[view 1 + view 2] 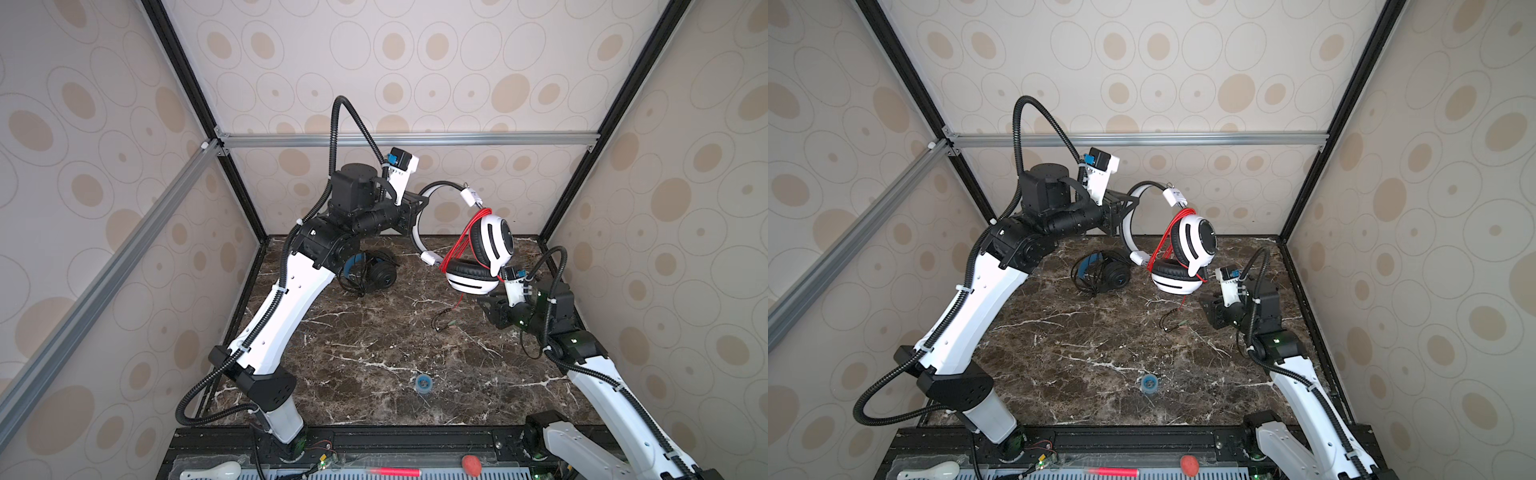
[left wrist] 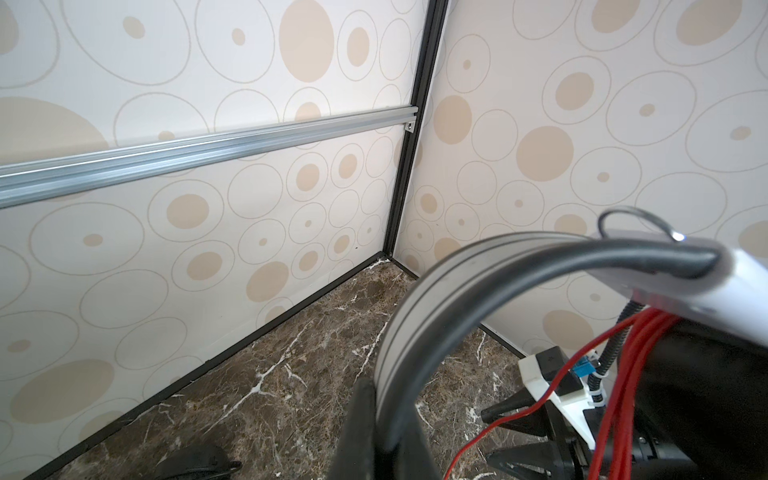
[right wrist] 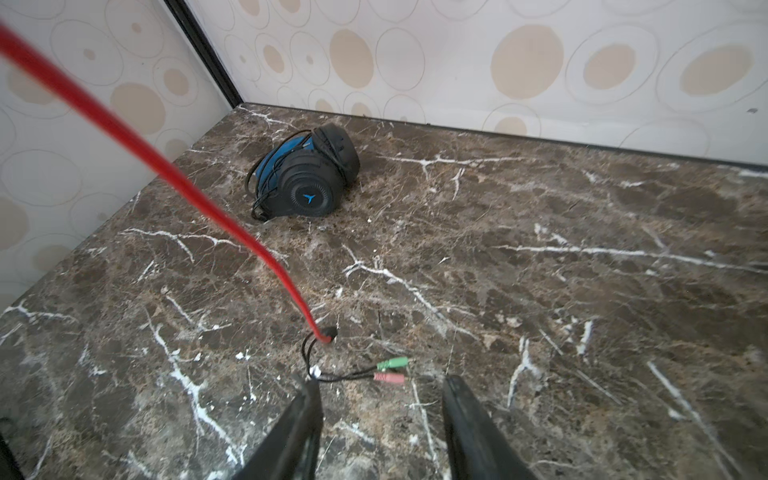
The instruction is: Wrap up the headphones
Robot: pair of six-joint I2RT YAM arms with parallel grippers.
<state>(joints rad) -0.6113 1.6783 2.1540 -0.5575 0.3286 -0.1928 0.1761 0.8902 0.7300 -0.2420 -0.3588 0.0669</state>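
Beige wallpaper printed with oval rings (image 1: 415, 62) lines the enclosure on three sides, and a dark brown marble-pattern tabletop (image 1: 374, 340) forms the work surface. The left gripper (image 2: 384, 432) is clamped tight on the headband of the white over-ear headphones with black pads (image 1: 494, 241) and holds them raised over the far right part of the tabletop. Judged from this pose, the lift keeps the ear cups clear of the surface so that cord can pass around them. The all-black over-ear headphones with a blue inner band (image 3: 307, 183) lie on the tabletop toward the far left, thin black cord bundled around them, well apart from both grippers; this pair appears finished. The right gripper (image 3: 380, 395) hovers low over the tabletop, below and just beside the lower ear cup, jaws partly apart and holding nothing. Several turns of the red cord (image 1: 461, 241) run around the yoke between the two cups. Its free tail (image 3: 166, 166) drops slack to the surface and ends in a short black split lead with a green plug (image 3: 392, 363) and a pink plug (image 3: 388, 377), both lying just ahead of the right fingertips. The step left, as judged, is to take up this tail and add it to the coil. A small blue ring (image 1: 423, 382) lies near the front edge, uninvolved.
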